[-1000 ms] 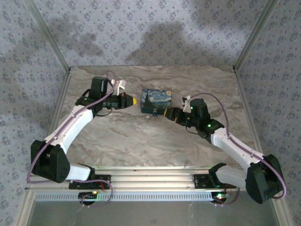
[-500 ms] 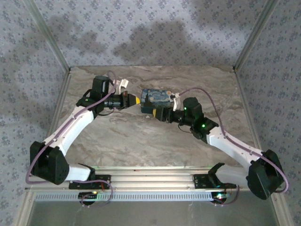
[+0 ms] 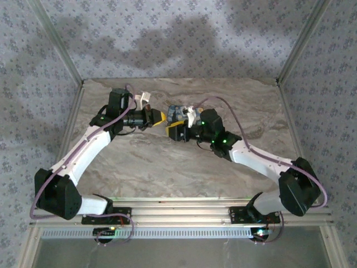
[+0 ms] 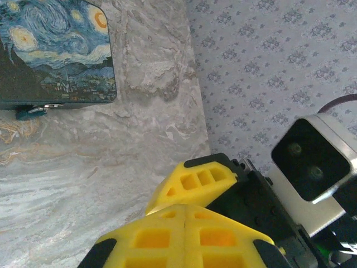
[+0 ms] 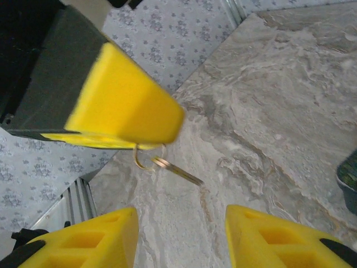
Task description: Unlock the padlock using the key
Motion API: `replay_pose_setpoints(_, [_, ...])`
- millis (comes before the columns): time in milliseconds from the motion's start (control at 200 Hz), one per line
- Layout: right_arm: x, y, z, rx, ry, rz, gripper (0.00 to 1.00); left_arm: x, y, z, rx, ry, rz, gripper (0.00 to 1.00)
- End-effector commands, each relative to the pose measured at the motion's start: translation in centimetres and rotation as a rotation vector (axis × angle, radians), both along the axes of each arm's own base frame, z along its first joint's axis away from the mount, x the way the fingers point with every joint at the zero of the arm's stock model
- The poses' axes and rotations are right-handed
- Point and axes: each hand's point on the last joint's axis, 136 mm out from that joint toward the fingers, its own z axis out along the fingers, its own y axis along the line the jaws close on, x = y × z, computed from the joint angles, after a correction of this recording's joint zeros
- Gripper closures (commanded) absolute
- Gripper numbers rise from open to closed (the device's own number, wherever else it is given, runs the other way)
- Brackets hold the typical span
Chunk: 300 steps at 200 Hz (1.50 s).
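Moved a lot in the last sec: R gripper, from the right of the box over to just by the L gripper. Now partly in front of the box in the top view. Hardly moved: L arm.

L gripper: pinched shut, holding the key by its thin ring. Key: hanging down from that tip, over the surface, seen in the R wrist view.

R gripper: about half open, fingers apart, pointed at the key, not touching it yet.

Padlock: can't tell where. Small teal bit at the box edge, maybe it, too small to say.

Meaning, prob.: set up to pass the key or get a better hold. Nothing unlocked yet. Next: ease R gripper in, close softly on the key, w/o knocking it loose.
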Motion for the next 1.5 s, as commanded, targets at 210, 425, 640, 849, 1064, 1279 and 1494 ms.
replay_pose_setpoints(210, [1.3,1.9,0.6,-0.042,-0.101,0.012,0.65,-0.9,0.1,3.3,-0.027,-0.042,-0.003,1.0])
replay_pose_setpoints(425, [1.4,2.0,-0.2,-0.062,-0.104,0.019,0.93,-1.0,0.2,3.4,-0.012,-0.045,-0.01,1.0])
replay_pose_setpoints(640, [0.9,0.8,-0.9,-0.101,-0.11,0.016,1.0,-0.9,0.4,2.5,0.019,-0.043,-0.017,1.0])
replay_pose_setpoints(849, [0.3,-0.6,-0.8,-0.132,-0.13,0.006,1.0,-0.7,0.3,2.6,0.019,-0.048,-0.018,1.0])
replay_pose_setpoints(1064, [0.1,-1.5,-0.9,-0.168,-0.184,-0.036,0.65,-0.6,0.1,3.2,0.002,-0.051,-0.02,1.0])
replay_pose_setpoints(1279, [0.3,-1.4,0.5,-0.233,-0.323,-0.069,0.4,-0.9,0.0,4.0,-0.023,-0.043,-0.018,1.0])
replay_pose_setpoints(1494, [-0.5,0.4,2.2,-0.294,-0.542,-0.028,0.4,-1.2,0.1,3.8,-0.034,-0.01,-0.009,1.0])
